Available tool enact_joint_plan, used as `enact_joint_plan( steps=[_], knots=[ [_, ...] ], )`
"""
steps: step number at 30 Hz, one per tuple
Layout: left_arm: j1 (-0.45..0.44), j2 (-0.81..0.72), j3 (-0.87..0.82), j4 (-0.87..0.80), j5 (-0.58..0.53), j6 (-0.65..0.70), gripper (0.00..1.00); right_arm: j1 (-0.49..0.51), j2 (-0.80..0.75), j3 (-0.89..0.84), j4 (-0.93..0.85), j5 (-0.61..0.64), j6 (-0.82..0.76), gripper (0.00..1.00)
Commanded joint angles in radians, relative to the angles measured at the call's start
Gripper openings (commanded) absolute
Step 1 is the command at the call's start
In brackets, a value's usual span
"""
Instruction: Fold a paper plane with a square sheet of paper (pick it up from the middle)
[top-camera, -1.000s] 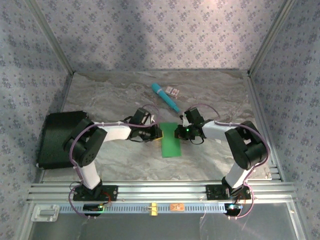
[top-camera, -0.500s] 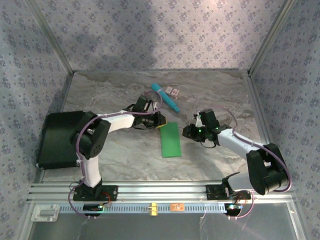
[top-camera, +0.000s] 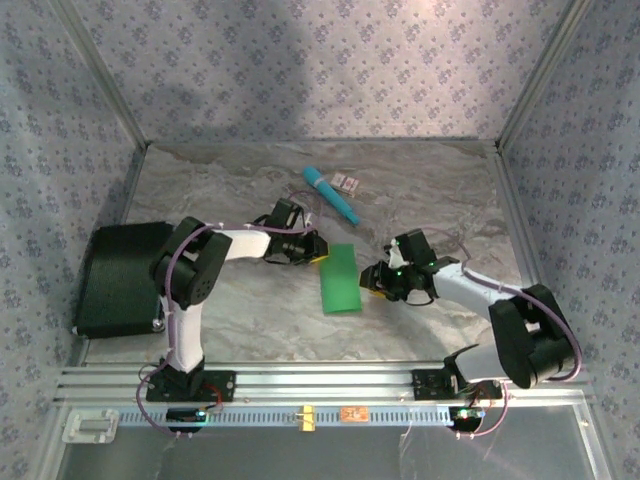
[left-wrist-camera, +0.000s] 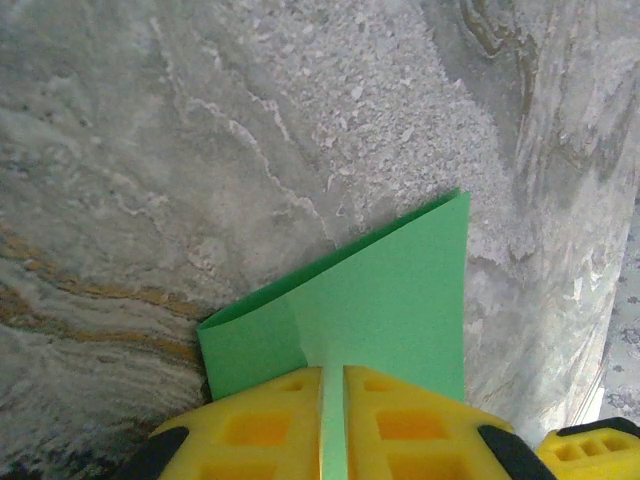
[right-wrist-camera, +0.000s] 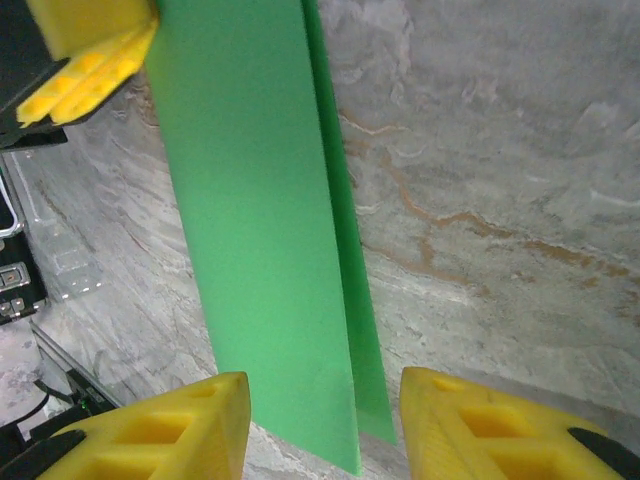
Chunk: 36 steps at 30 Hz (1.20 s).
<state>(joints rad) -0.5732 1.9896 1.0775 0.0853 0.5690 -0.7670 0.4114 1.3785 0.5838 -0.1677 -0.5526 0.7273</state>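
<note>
Top external view showed the square sheet of paper (top-camera: 340, 279), thin, smooth and bright green, folded into a narrow doubled strip on the veined grey bench (top-camera: 440, 195). Yellow left jaws pinched its far-left corner. Right jaws stood spread near its right edge.

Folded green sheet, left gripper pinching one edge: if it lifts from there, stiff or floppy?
Likely floppy: the green sheet is thin, its two layers not flush in the left wrist view, and the left gripper pinches just one edge, so the far end should droop. Probably very light; pushed, it may slide on the smooth table.
</note>
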Motion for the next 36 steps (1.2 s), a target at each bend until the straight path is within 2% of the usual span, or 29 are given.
enact_joint_plan(
  steps=[1, 10, 13, 17, 23, 36],
  knots=[
    [0.007, 0.004, -0.053, -0.075, -0.004, 0.035, 0.14, 0.015, 0.036, -0.019, 0.048, -0.065, 0.034, 0.45],
    [0.009, -0.005, -0.033, -0.076, -0.018, 0.029, 0.14, 0.044, 0.116, -0.012, 0.111, -0.071, 0.052, 0.43],
    [0.009, -0.001, -0.024, -0.083, -0.014, 0.031, 0.14, 0.046, 0.118, -0.013, 0.136, -0.084, 0.054, 0.35],
    [0.010, 0.010, -0.014, -0.085, -0.001, 0.037, 0.14, 0.042, 0.116, -0.008, 0.171, -0.099, 0.057, 0.31],
    [0.008, 0.026, 0.003, -0.091, 0.017, 0.056, 0.14, 0.022, 0.129, 0.027, 0.184, -0.108, 0.035, 0.32],
    [0.008, 0.035, 0.030, -0.096, 0.022, 0.051, 0.14, -0.022, 0.255, 0.071, 0.309, -0.201, 0.026, 0.33]
  ],
)
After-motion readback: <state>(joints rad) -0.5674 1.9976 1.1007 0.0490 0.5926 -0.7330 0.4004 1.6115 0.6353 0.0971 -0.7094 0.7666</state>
